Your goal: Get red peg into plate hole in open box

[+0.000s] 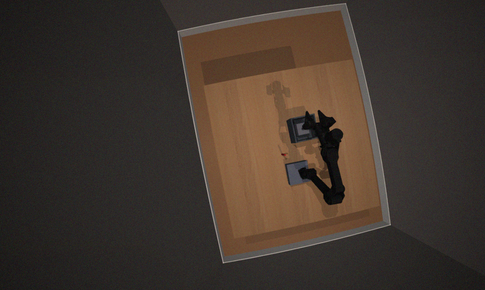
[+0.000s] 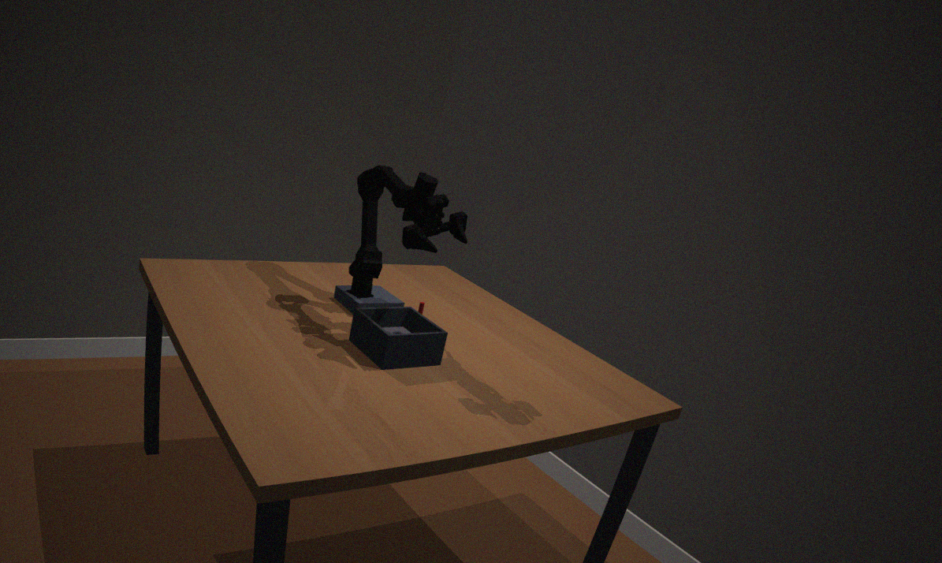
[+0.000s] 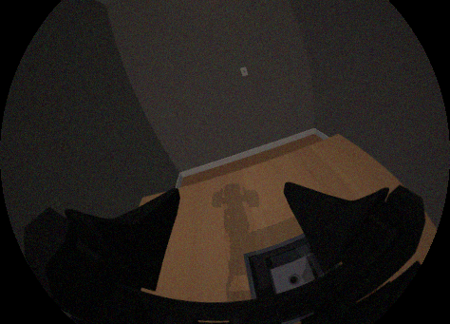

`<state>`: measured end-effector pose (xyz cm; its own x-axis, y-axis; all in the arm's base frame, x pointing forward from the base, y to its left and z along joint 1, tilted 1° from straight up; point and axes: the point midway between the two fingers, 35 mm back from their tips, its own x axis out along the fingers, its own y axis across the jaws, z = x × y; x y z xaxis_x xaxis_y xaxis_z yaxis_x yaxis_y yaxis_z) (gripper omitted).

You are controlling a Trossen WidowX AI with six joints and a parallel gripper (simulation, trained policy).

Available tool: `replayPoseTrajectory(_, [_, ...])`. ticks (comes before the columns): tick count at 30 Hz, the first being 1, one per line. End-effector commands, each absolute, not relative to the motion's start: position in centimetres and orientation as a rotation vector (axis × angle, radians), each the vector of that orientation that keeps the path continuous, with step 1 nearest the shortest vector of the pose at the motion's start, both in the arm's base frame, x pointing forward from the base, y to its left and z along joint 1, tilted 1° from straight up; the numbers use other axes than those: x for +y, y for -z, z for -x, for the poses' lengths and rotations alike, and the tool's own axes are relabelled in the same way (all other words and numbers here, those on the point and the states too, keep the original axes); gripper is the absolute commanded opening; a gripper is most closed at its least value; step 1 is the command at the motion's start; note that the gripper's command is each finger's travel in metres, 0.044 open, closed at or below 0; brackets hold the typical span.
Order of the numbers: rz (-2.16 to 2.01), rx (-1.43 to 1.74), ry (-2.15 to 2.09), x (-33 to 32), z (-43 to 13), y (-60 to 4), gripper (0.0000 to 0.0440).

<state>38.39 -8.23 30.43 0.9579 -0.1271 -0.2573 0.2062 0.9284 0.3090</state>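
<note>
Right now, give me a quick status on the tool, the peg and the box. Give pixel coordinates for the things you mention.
Tool (image 1: 313, 111) (image 2: 450, 246) (image 3: 234, 192) open, raised. Red peg (image 1: 284, 154) (image 2: 421, 307) upright on table, outside box (image 1: 292, 131) (image 2: 412, 351) (image 3: 250, 276). Nothing seen blocking the plate's hole (image 3: 293, 279).

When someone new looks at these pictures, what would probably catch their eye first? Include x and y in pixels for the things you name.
Probably the black arm (image 1: 333, 172) (image 2: 368, 223), reaching up over the wooden table (image 1: 251, 162) (image 2: 306, 419) (image 3: 199, 252) with its end effector (image 1: 312, 112) (image 2: 452, 246) (image 3: 234, 192) wide open. Next, the dark open box (image 1: 292, 131) (image 2: 414, 349) (image 3: 252, 276) in front of the arm's base, and the tiny red peg (image 1: 283, 154) (image 2: 421, 307), upright on the table near both.
</note>
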Motion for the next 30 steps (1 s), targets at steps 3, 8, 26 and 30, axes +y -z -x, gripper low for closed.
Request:
replayPoseTrajectory(3, [-0.414,0.390,0.195,-6.1,-38.3,-27.6,0.0440])
replayPoseTrajectory(8, [-0.472,0.549,0.216,-3.6,-37.4,-24.7,0.0440])
replayPoseTrajectory(26, [-0.590,1.114,0.409,4.9,-29.4,-16.5,0.0440])
replayPoseTrajectory(30, [-0.591,1.225,0.488,6.5,-26.8,-15.2,0.0440])
